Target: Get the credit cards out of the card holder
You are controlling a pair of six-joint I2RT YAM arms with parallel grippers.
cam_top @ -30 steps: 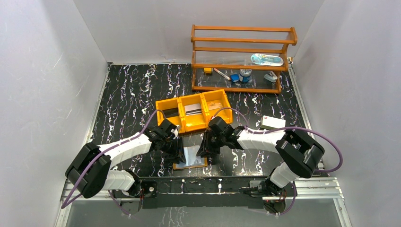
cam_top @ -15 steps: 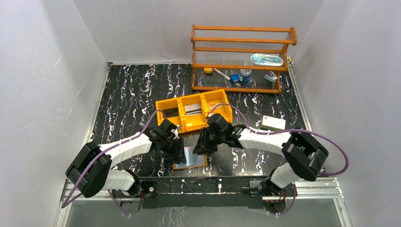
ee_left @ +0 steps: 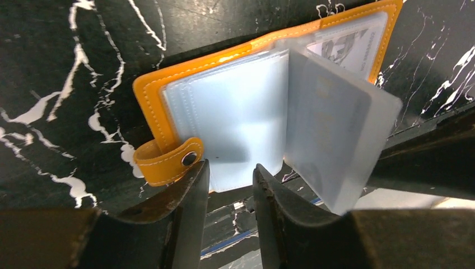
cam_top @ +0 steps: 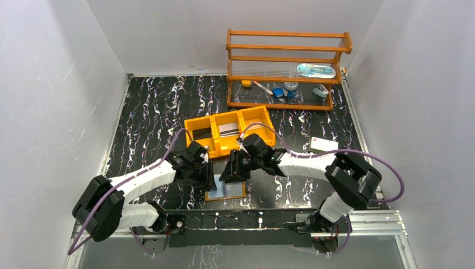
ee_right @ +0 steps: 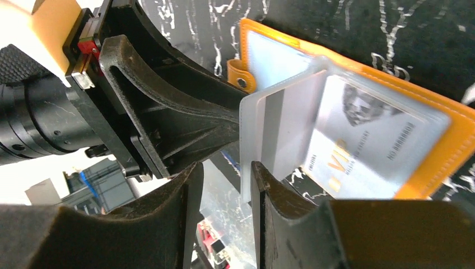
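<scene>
Left claw [ee_left: 231, 169] at edge of card holder [ee_left: 148, 96]

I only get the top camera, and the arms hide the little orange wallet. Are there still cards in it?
Observer: Yes. The right wrist view shows a clear sleeve standing up from the card holder, a dark-striped card inside.
Operator: Any more?
Observer: A card printed VIP lies in the flat pocket beside it.
Operator: Is the snap done up?
Observer: No, the snap tab sticks out undone at the edge, seen from the left wrist.
</scene>
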